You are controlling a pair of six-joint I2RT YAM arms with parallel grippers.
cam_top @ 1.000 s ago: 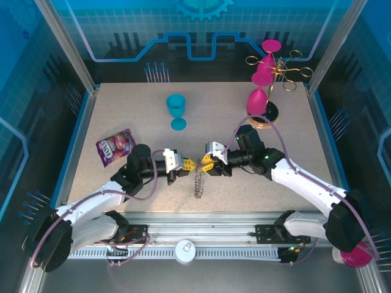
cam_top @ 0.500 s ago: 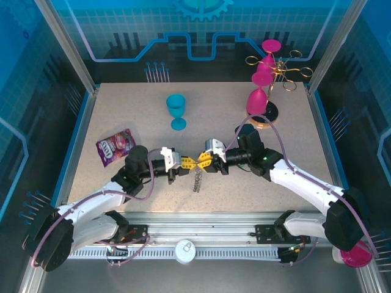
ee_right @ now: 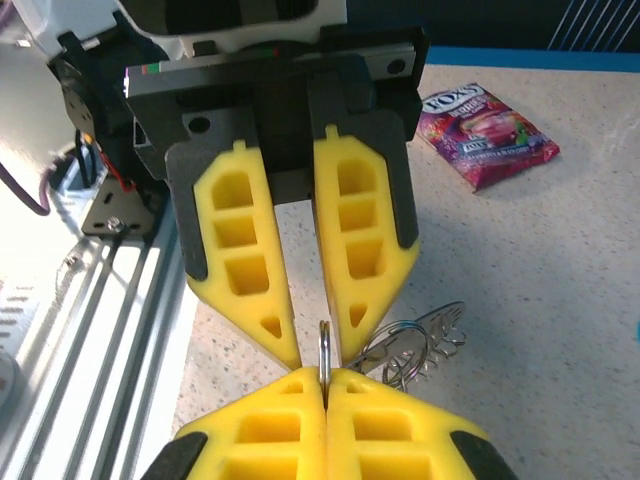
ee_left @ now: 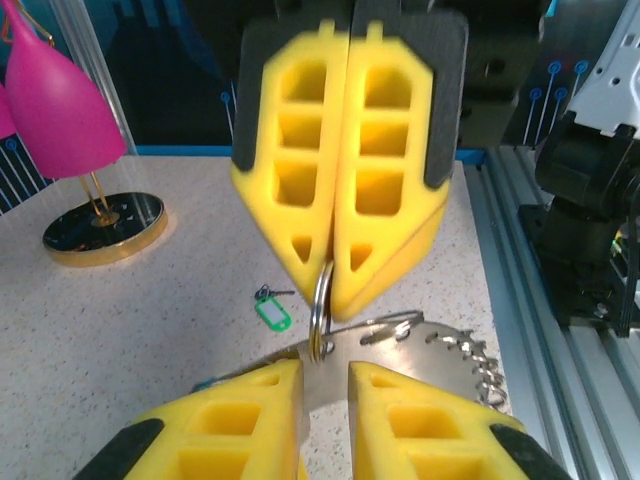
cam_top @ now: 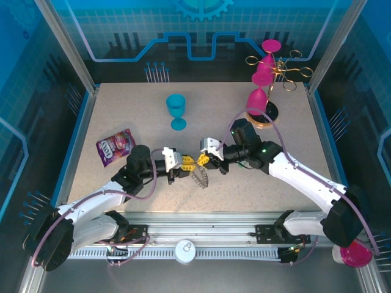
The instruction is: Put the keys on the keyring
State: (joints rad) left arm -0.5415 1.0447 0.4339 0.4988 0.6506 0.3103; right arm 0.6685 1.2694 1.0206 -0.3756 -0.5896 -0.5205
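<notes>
The 2 grippers meet tip to tip over the middle of the tabletop [cam_top: 122, 110], a little toward its near edge. The right gripper [cam_top: 201, 160] is clenched: in its wrist view the 2 yellow fingers [ee_right: 260, 430] press flat together on a thin round ring [ee_right: 325, 350] that stands upright between them. This ring belongs to the keyring [cam_top: 199, 177], whose frilly, chain-like loop hangs off it just below and on the near side of the fingertips. Whether the loop's lower edge rests on the tabletop cannot be told.

The left gripper [cam_top: 185, 162] faces the right one, and its 2 fingers stand slightly parted. The top of the thin ring sits in the gap between their tips, and neither pad visibly presses on it.

The keys [ee_left: 272, 312], with their bright green tag, lie flat on the tabletop under the right gripper. They are apart from both grippers and from the keyring's loop, on the side toward the gold rack's round base [ee_left: 105, 225].

A blue goblet [cam_top: 176, 111] stands toward the far edge. A candy bag [cam_top: 115, 146] lies near the left edge. Pink goblets [cam_top: 259, 91] hang on the rack at the far right corner.
</notes>
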